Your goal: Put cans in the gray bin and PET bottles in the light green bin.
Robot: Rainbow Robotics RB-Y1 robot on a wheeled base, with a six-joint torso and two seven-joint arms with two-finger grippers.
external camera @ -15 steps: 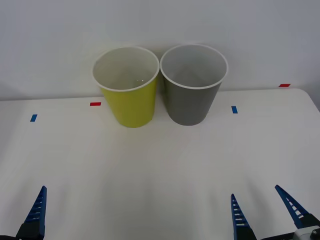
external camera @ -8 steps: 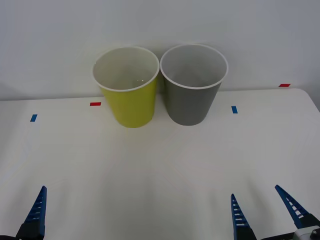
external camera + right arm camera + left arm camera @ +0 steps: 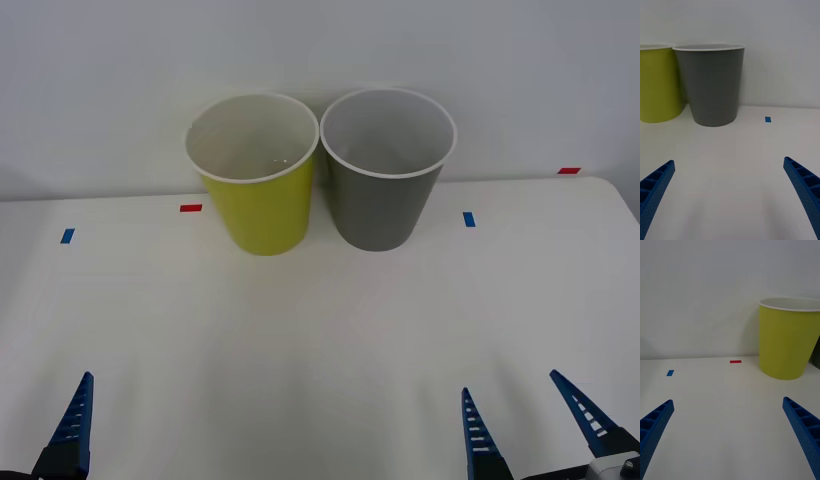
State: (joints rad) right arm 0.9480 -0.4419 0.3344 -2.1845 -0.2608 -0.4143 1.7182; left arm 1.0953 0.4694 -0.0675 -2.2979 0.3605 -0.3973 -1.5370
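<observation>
Both grippers are held wide open and empty at the lower edge of the front view: the left gripper [image 3: 728, 435] at lower left, the right gripper [image 3: 535, 425] at lower right. Two bins are seen upright at upper centre of the white table [image 3: 320, 330], rims touching or nearly so: the light green bin [image 3: 258, 195] on the left, the gray bin [image 3: 385, 190] on the right. A faint glint is visible inside the green one; its contents cannot be told. Open tabletop lies between grippers and bins. Four small tape marks are counted, two blue [image 3: 468, 219] and two red [image 3: 190, 208].
</observation>
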